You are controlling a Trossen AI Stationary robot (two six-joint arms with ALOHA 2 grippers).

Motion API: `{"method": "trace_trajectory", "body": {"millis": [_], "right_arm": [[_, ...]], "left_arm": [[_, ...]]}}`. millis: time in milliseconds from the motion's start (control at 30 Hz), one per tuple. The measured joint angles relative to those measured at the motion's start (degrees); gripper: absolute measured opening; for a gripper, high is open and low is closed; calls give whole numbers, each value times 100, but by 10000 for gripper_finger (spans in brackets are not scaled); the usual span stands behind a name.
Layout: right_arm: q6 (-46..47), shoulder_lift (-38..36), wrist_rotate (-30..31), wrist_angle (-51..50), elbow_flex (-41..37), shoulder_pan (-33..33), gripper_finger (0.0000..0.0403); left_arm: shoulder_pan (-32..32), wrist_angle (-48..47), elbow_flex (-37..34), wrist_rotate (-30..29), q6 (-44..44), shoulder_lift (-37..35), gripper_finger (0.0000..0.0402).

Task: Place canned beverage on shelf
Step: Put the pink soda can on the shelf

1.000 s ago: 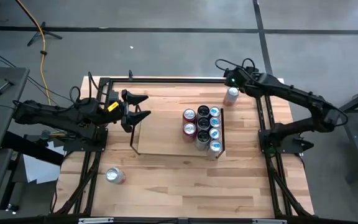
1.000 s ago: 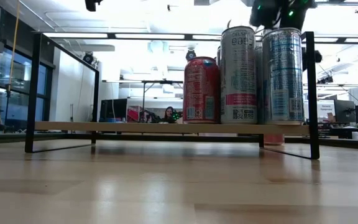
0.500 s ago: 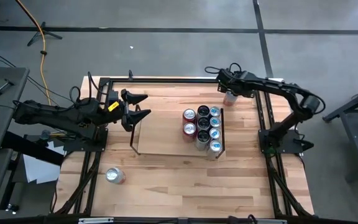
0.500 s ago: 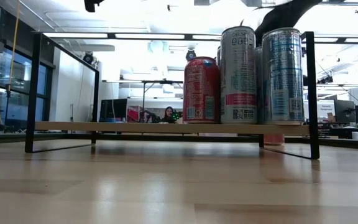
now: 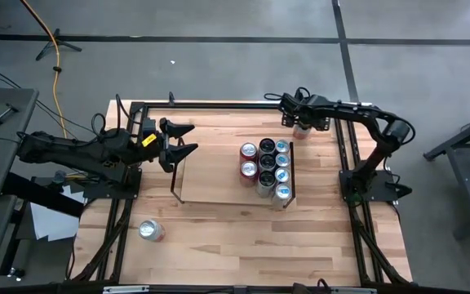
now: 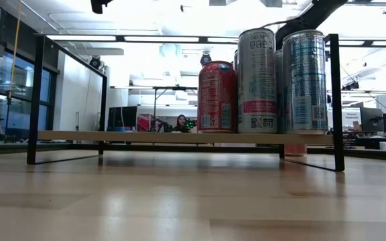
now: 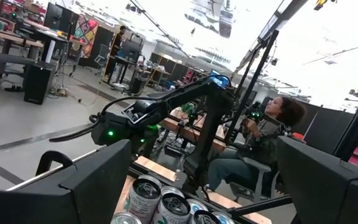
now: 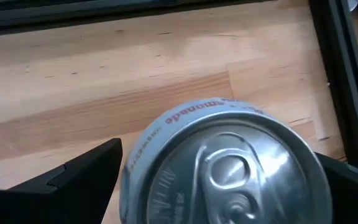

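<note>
Right hand [image 5: 298,122] moved over can [image 8: 222,165], seemingly open astride; shelf [image 5: 219,175] holds nine.

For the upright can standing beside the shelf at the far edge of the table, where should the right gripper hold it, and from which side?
Grip the can on its round side wall just below the rim, coming from above. It stands upright, and the right gripper already has one open finger on each side of it.

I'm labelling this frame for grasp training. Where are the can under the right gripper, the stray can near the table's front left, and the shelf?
can under the right gripper [image 8: 225,163]: right wrist view, its silver lid.
stray can [image 5: 149,230]: high view, its top.
shelf [image 5: 215,175]: high view, bare board.
</note>
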Motion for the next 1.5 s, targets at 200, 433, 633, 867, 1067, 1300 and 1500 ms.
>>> {"method": "trace_trajectory", "body": {"millis": [200, 433, 633, 867, 1067, 1300, 1500], "right_arm": [[-79, 18, 66, 216, 0, -2, 399], [-256, 18, -4, 212, 0, 0, 398], [-257, 18, -6, 63, 0, 0, 357], [-527, 13, -6, 0, -2, 29, 282], [-964, -213, 160, -126, -13, 253, 282], [-1169, -1394, 597, -111, -9, 423, 282], [-1455, -2659, 546, 595, -2, 607, 282]], "left_arm": [[1, -3, 0, 4, -144, 0, 355], [2, -4, 0, 4, -246, 0, 355], [1, -4, 0, 4, -250, 2, 355], [1, -4, 0, 4, -257, 2, 355], [2, -9, 0, 4, -523, 2, 355], [0, -11, -2, 4, -539, 2, 355], [2, -11, -2, 4, -539, 0, 355]]}}
